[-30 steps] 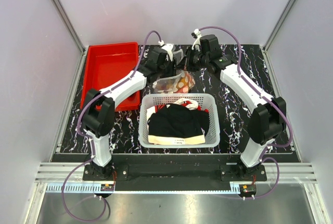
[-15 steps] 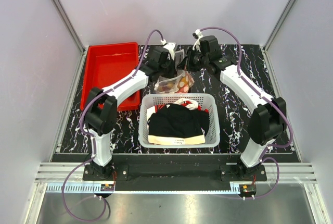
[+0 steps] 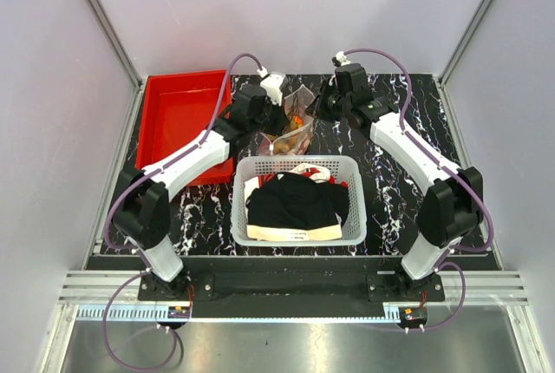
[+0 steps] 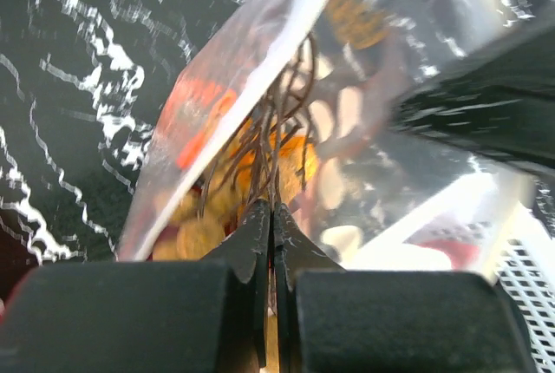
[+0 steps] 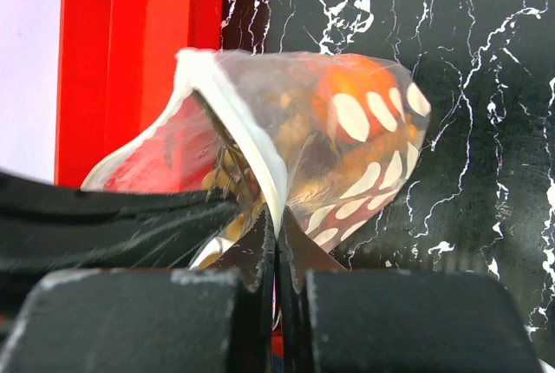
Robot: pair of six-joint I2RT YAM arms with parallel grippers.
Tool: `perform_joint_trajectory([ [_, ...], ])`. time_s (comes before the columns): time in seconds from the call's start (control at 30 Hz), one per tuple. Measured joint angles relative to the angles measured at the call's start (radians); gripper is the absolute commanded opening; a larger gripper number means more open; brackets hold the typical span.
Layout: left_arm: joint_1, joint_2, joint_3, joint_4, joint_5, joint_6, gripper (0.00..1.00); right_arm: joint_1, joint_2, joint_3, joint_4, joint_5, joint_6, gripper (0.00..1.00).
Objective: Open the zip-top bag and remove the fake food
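The clear zip-top bag hangs off the black marbled table between my two grippers, behind the white basket. My right gripper pinches one side of its mouth, and the two sides stand pulled apart. My left gripper is shut on the fake food's brown stems inside the bag, as also shows for the left gripper from above. My right gripper is shut on the white zip strip, and from above the right gripper is at the bag's right. The fake food, orange, tan and pale pieces, lies inside the zip-top bag.
A red bin stands at the back left, beside the left arm. A white mesh basket of black and white clothes sits just in front of the bag. Grey walls close in the table on three sides.
The left gripper closed on the fake food's brown stems. Both grippers drew apart, the left arm swinging left, and the bag's mouth spread open between them.
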Motion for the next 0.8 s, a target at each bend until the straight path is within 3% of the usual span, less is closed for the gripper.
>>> perform_joint_trajectory([
  [0.8, -0.026, -0.027, 0.018, -0.011, 0.074, 0.053, 0.00, 0.000, 0.000, 0.000, 0.000, -0.039, -0.012, 0.00],
])
